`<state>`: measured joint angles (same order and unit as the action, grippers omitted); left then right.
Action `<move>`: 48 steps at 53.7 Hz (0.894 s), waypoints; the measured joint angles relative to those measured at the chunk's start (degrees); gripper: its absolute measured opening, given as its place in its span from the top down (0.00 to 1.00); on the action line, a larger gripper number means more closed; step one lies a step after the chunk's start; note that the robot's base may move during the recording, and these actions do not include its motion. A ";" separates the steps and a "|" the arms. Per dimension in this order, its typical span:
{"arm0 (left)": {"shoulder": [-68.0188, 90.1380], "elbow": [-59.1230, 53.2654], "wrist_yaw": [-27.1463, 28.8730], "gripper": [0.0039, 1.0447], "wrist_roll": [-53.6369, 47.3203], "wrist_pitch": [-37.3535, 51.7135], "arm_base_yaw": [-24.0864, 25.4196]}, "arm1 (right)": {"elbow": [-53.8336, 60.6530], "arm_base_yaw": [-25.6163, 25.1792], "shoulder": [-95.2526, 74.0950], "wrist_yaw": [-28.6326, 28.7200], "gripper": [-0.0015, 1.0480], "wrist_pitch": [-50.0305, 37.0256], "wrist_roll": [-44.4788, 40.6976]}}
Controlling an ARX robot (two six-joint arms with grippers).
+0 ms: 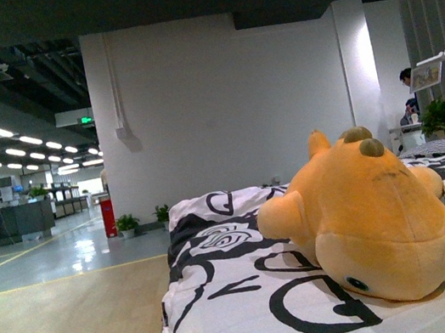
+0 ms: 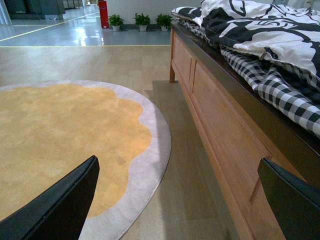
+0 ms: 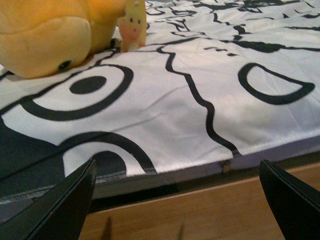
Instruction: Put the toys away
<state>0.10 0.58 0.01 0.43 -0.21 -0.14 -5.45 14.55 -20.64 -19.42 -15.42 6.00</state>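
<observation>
The wooden bed frame (image 2: pixel 220 130) borders open floor, with a round yellow rug (image 2: pixel 60 135) beside it and much free room. The left gripper (image 2: pixel 175 210) hangs low there, jaws wide apart and empty. The right gripper (image 3: pixel 177 207), also spread wide and empty, is at the edge of the black-and-white cover (image 3: pixel 190 75). The orange plush toy (image 1: pixel 360 215) lies on this cover, beyond the right jaws, not touching them.

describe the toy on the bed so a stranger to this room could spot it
Find the wooden-framed bed under a black-and-white patterned quilt. On top of it lies a plump plush animal. Its orange-yellow body, brownish stubby bumps and small black eye stand out against the black-and-white print.
</observation>
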 joint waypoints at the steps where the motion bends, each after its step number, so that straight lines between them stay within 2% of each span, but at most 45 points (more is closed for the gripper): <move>1: 0.00 0.00 0.00 0.06 0.00 0.00 0.00 | -0.42 0.07 -1.68 -0.02 0.06 -1.57 0.00; 20: 0.00 0.00 0.00 0.06 -0.02 0.00 0.00 | -12.61 4.74 -31.12 -1.46 0.06 -25.53 -1.18; 48: 0.00 0.00 0.00 0.06 0.00 0.00 0.00 | -26.62 13.84 -52.24 -4.94 0.06 -36.85 -4.31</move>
<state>0.10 0.58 0.01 0.43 -0.21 -0.14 -32.08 28.38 -72.88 -24.36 -52.27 1.69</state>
